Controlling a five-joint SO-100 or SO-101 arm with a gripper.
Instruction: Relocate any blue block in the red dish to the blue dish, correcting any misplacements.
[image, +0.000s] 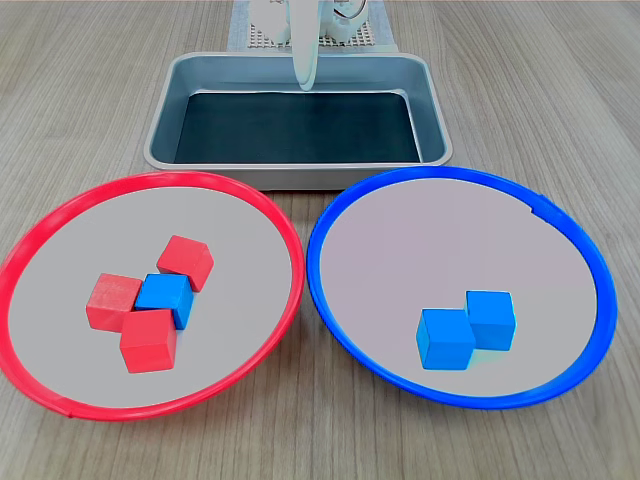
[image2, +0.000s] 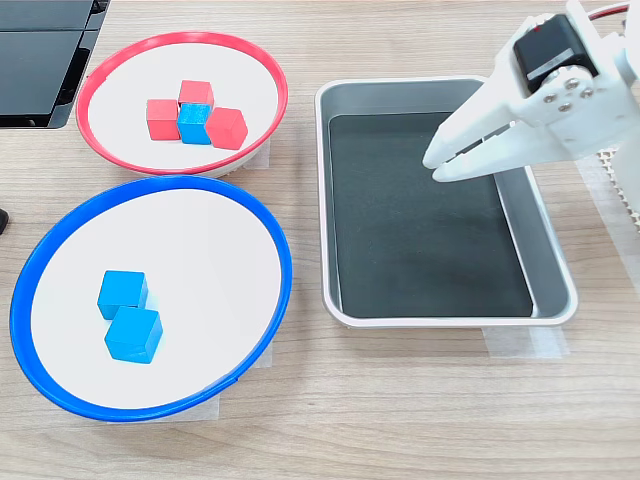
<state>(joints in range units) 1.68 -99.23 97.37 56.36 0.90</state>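
Blue block (image: 165, 296) sits in the red dish (image: 262, 212), wedged among three red blocks (image: 148, 339) and touching them. Blue dish (image: 330, 215) already holds two blue blocks (image: 446, 338).

Gripper (image2: 437, 165) hangs over the metal tray (image2: 425, 86), well apart from both dishes; jaws nearly closed, holding nothing.

Risk, judged: tight packing leaves little room for the jaws. They may shove a red neighbour or pinch it along with the blue block.
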